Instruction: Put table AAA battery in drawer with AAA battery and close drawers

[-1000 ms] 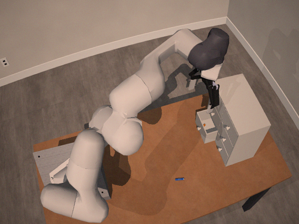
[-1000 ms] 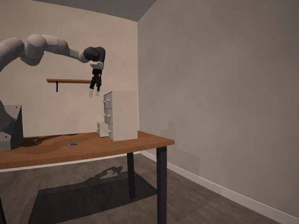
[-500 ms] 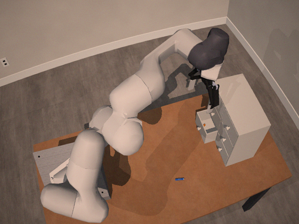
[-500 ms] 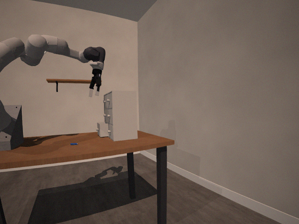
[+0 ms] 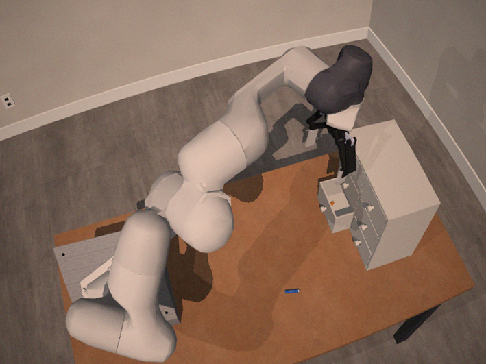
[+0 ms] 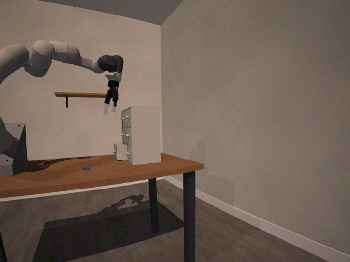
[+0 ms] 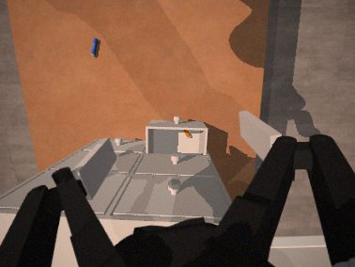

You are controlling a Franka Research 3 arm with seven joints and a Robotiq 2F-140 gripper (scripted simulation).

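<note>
The blue AAA battery (image 5: 292,290) (image 6: 86,168) (image 7: 95,47) lies on the table in front of the chest. The white chest (image 5: 396,168) (image 6: 145,133) has two columns of drawers. One bottom drawer (image 5: 342,223) (image 6: 120,151) (image 7: 162,125) is pulled well out and looks level. A small orange object (image 5: 332,203) (image 7: 188,133) lies in it; its kind is too small to tell. The other drawers look pushed in; their insides are hidden. My gripper (image 5: 326,156) (image 6: 110,108) is open and empty, high above the open drawer's side, near the chest's upper front edge.
The table (image 5: 326,318) (image 6: 52,178) (image 7: 136,94) carries the chest at its far end and the robot's base (image 5: 87,255) at the other. A wall shelf (image 6: 79,94) is behind the arm. The closed drawers' knobs (image 5: 369,207) (image 7: 174,184) stick out below the gripper.
</note>
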